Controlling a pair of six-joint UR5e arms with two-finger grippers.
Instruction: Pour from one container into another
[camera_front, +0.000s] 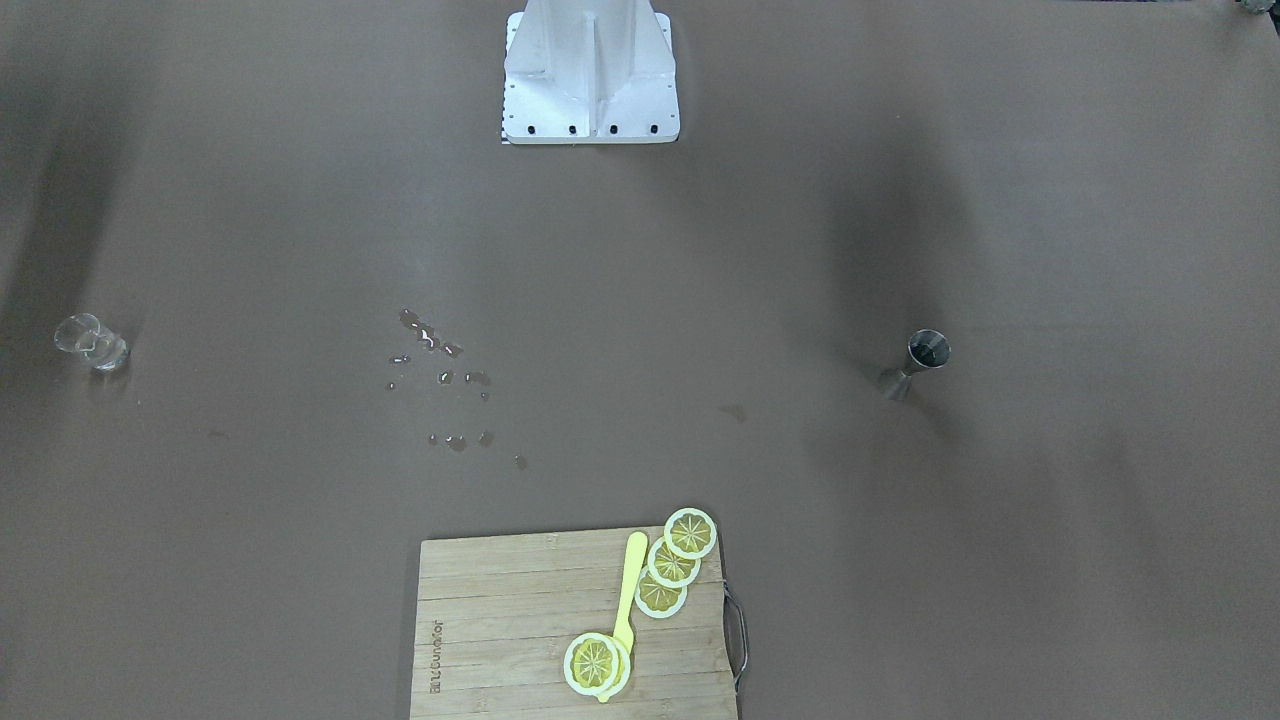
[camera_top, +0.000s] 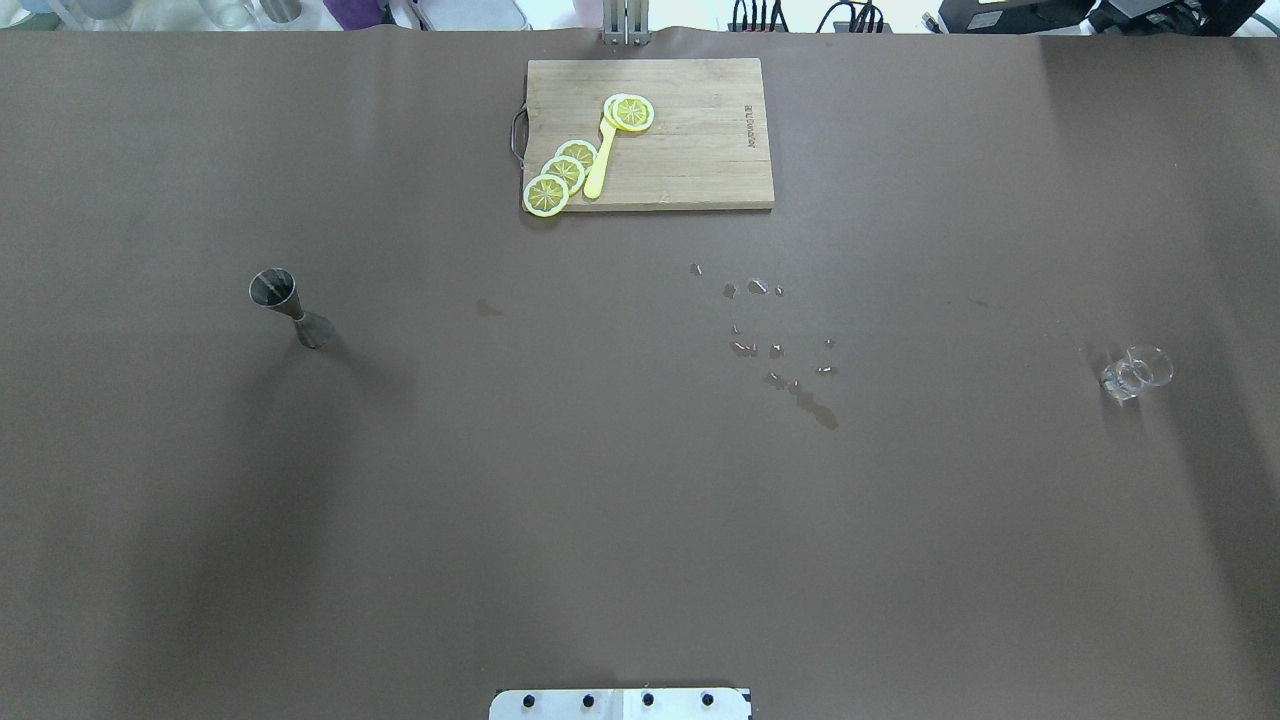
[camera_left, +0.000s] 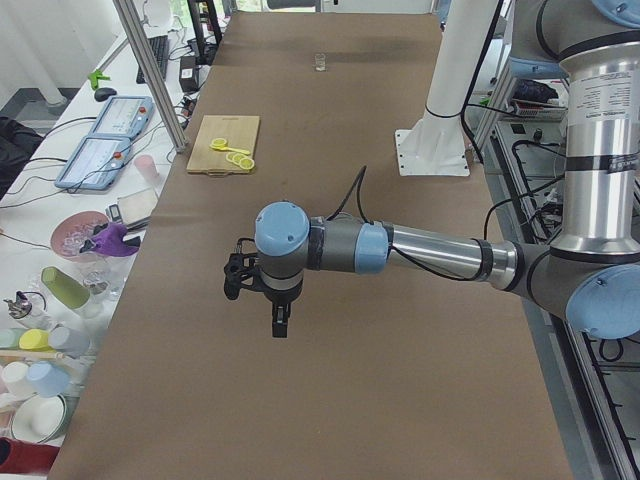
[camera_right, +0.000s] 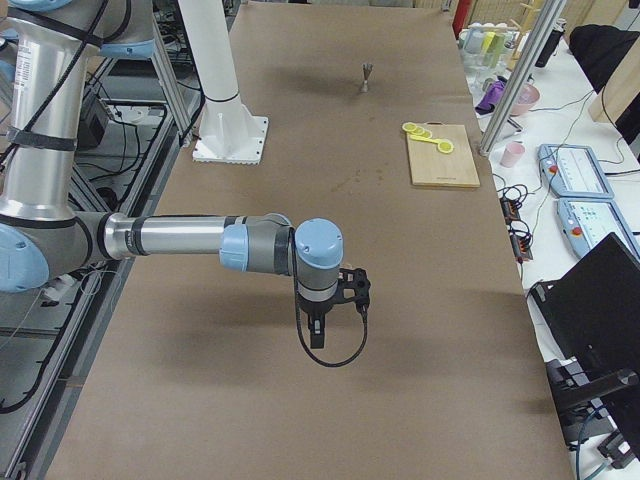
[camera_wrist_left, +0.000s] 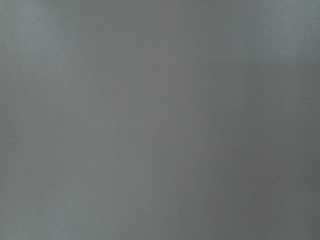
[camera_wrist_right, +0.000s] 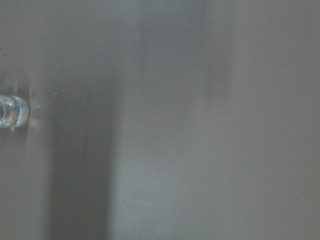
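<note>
A steel jigger (camera_front: 918, 362) (camera_top: 288, 305) stands upright on the robot's left half of the brown table, small and far in the right side view (camera_right: 366, 77). A small clear glass (camera_front: 92, 342) (camera_top: 1135, 372) stands on the robot's right half; it shows at the left edge of the right wrist view (camera_wrist_right: 12, 111). My left gripper (camera_left: 278, 325) hangs over bare table, fingers pointing down, well short of the jigger. My right gripper (camera_right: 315, 335) hangs likewise, away from the glass. Both show only in side views, so I cannot tell whether they are open or shut.
A wooden cutting board (camera_top: 700, 150) (camera_front: 500, 640) with lemon slices (camera_top: 565, 170) and a yellow utensil (camera_top: 600, 160) lies at the far middle edge. Spilled droplets (camera_top: 780, 345) (camera_front: 440, 375) dot the table centre. The robot's white base (camera_front: 590, 75) stands at the near edge.
</note>
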